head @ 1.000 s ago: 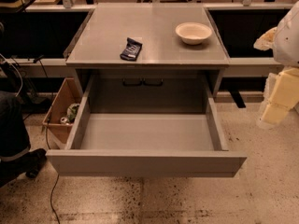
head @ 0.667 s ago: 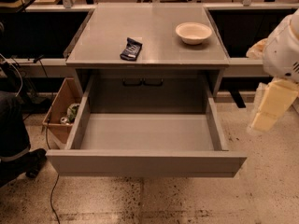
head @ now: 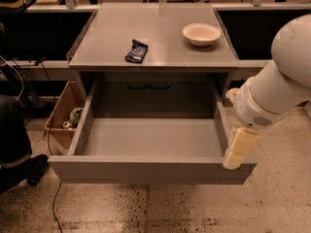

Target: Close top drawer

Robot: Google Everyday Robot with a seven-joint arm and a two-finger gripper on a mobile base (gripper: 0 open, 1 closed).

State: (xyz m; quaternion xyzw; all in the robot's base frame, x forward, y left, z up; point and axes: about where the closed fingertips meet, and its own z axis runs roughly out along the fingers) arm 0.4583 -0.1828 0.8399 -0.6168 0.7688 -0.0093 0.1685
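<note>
1. Projecting fully open from the front edge of the counter (head: 165,38): top drawer (head: 146,169), empty.
2. Gripper (head: 238,152): off the counter's front-right corner, at the drawer front; its grip state cannot be told.
3. Best handling: push the panel squarely, nearer centre.

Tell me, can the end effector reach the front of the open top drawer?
Probably yes: the end effector hangs right at the right front corner of the top drawer, with nothing visible between them.
</note>
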